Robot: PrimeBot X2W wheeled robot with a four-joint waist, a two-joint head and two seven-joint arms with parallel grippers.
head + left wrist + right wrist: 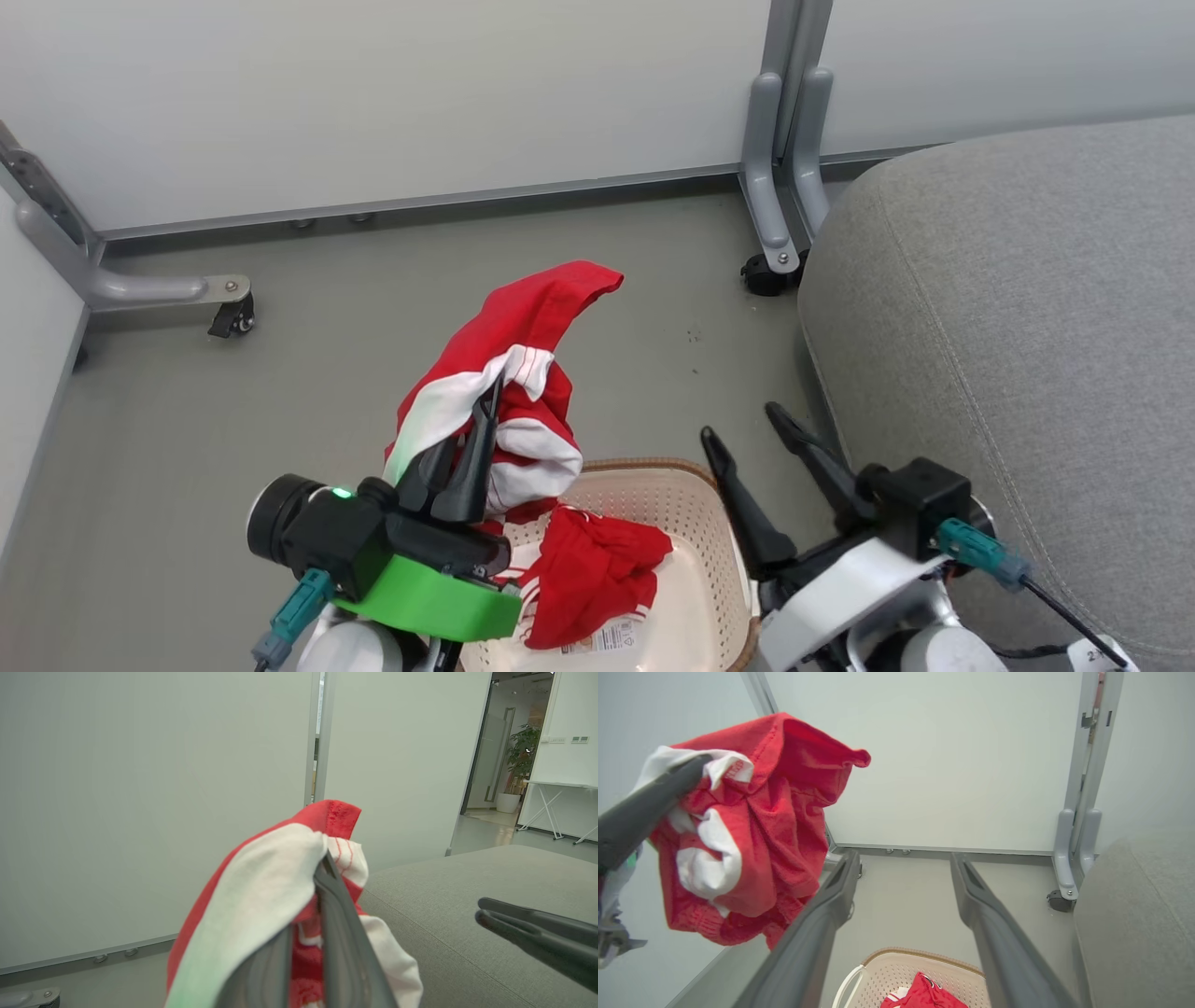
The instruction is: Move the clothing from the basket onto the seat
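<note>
My left gripper [490,397] is shut on the red-and-white top [509,373], which hangs lifted above the basket [709,523]; the same top [261,896] drapes over the fingers [341,933] in the left wrist view and appears as the top [752,826] at the left of the right wrist view. Red shorts [593,574] with white trim still lie inside the cream perforated basket [887,975]. My right gripper [742,420] stands open with nothing between its fingers [999,938], beside the basket. The large grey seat [1018,327] lies to the right.
White partition panels with grey metal feet on castors [770,271] stand behind, another foot [229,313] at the left. Grey floor [280,392] spreads between the panels and the basket. A doorway with a plant [523,756] shows far off in the left wrist view.
</note>
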